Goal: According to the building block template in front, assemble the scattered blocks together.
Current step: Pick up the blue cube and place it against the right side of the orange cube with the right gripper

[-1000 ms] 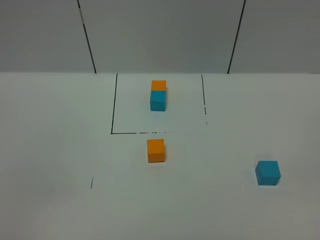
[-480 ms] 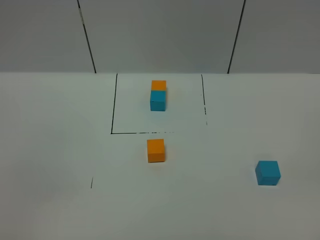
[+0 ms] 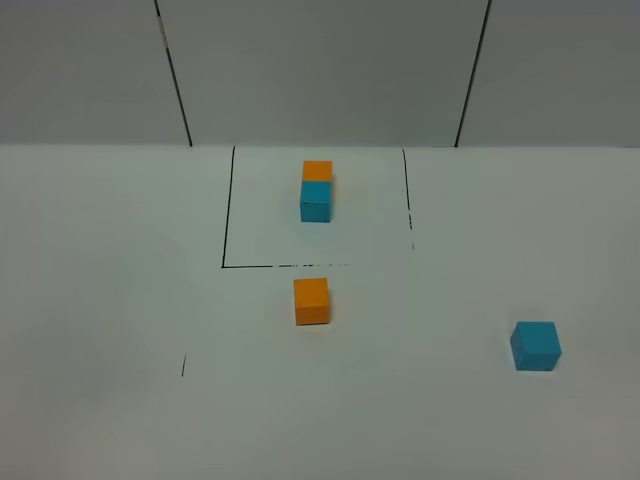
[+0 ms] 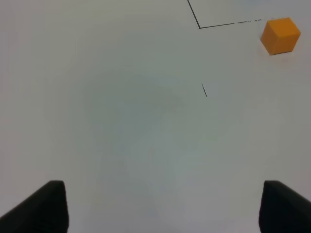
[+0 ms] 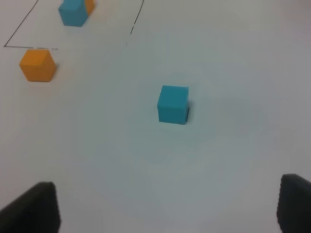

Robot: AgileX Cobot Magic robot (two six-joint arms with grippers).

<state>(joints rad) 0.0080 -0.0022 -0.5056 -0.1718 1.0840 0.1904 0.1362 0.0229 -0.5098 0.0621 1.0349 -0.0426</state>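
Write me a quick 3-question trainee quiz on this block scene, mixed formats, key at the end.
1. Fill in: in the template pair, the cube nearer the high camera is ___.
2. Multiple choice: the loose orange cube sits
A) inside the black outline
B) just outside the outline's near line
C) against the template pair
3. True or false: the loose cyan-blue cube lies apart from the loose orange cube, to its right in the high view.

Key: 1 cyan-blue; 2 B; 3 true.
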